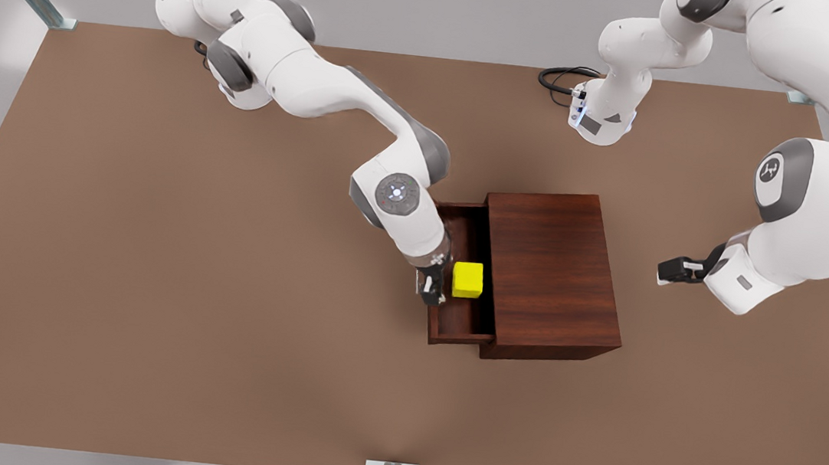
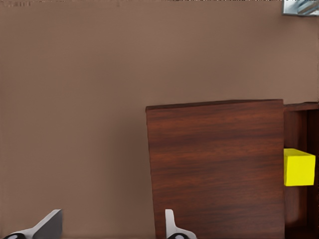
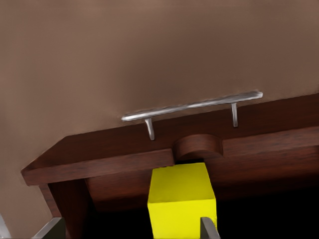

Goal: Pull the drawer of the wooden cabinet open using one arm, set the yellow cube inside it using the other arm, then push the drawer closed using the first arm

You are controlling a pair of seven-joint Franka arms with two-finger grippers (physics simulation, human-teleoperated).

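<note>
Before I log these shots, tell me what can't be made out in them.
1. Front view: the right gripper and its arm cover the handle on the drawer.
2. Right wrist view: the picture's edge cuts the cube, and the drawer inside is dark, so its contact with the floor is unclear.
3. Left wrist view: the cabinet hides part of the cube; the edge cuts off most of the open left gripper.

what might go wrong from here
The right claw, open, sits close against the yellow cube over the drawer; pulling away could knock the cube askew. The cube may catch the wooden cabinet edge on closing. The left claw, open, waits beyond the cabinet's far side.
</note>
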